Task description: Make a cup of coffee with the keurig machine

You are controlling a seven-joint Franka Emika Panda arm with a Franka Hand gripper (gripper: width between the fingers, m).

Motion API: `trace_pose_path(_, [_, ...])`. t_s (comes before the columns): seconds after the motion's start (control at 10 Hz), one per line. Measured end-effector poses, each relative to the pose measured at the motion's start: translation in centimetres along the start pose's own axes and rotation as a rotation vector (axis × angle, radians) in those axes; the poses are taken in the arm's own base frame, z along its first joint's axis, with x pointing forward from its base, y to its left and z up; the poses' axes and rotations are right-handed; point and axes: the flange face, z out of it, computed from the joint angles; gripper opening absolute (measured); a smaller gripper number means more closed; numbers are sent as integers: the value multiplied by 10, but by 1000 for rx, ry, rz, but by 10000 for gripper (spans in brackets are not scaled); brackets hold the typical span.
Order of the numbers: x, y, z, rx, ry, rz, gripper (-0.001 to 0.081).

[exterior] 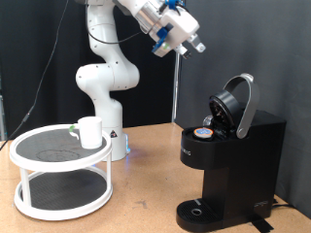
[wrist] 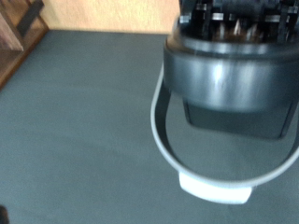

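Note:
The keurig machine (exterior: 233, 155) stands at the exterior view's right, black and boxy, with its rounded lid (exterior: 236, 102) raised open. A small pod (exterior: 204, 131) with a coloured top sits in the open chamber. The white cup (exterior: 90, 131) stands on the top tier of a round white rack at the exterior view's left. My gripper (exterior: 195, 45) hangs high in the air, above and to the left of the open lid, touching nothing and holding nothing. The wrist view looks down on the dark lid (wrist: 229, 70) and its silver handle loop (wrist: 215, 182); my fingers do not show there.
The white two-tier round rack (exterior: 29, 155) stands on the wooden table at the left. The arm's white base (exterior: 107, 97) is behind it. A black curtain fills the background. The machine's round drip base (exterior: 201, 211) holds nothing.

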Motion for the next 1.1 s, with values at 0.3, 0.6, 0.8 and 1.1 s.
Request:
trace_pose_path(0.3, [-29, 23, 25, -26, -8, -38, 734])
trace_pose_path(0.6, [-52, 46, 56, -4, 6, -48, 734])
trace_pose_path(0.8, [-64, 54, 74, 27, 43, -33, 734])
trace_pose_path(1.1, [-64, 55, 74, -53, 18, 12, 734])
